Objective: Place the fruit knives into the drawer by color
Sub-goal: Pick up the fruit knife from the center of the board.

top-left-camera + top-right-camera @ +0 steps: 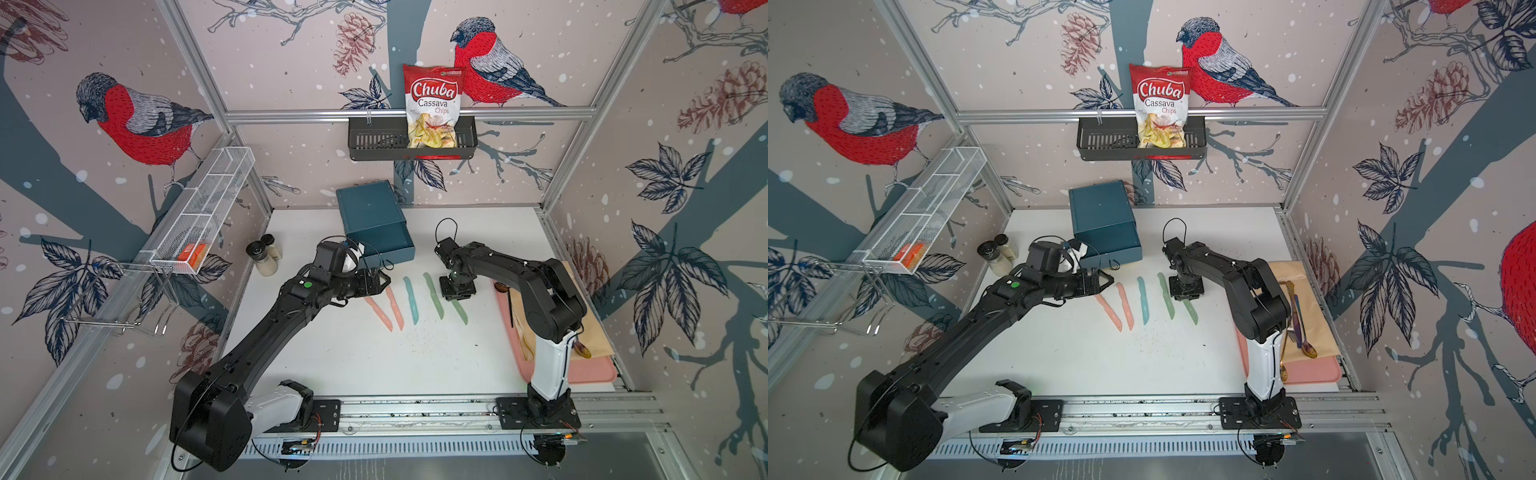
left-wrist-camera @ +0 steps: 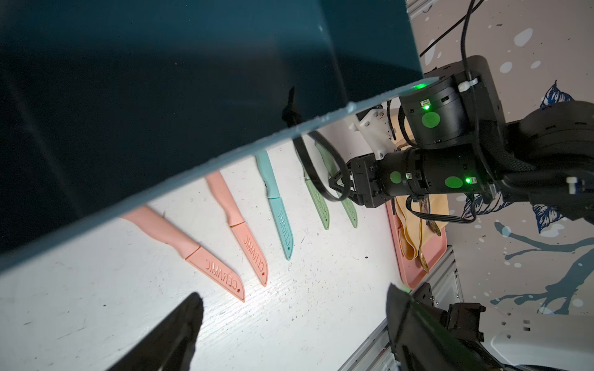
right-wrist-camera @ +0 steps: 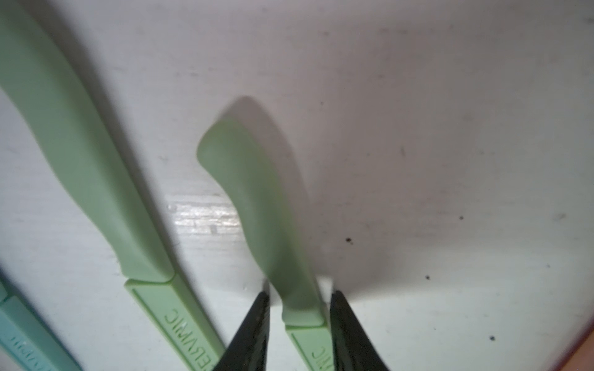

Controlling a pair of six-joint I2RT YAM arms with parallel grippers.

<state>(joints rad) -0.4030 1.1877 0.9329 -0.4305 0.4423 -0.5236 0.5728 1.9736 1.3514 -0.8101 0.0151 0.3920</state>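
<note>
**Light green plastic fruit knife straddled, not yet gripped**

On the white tabletop it is flanked by the right gripper — jaws narrowly apart, unclamped. The left gripper is held wide apart beside the dark teal drawer chest, its top drawer out. A firm pinch and lift appear called for.

I read "Chuba Cassava Chips" on the snack bag, upper centre in both top views. In the left wrist view, "CERAMIC" was embossed on the pink knife, lower centre, and on the teal knife.

Five fruit knives beside teal drawer
</note>
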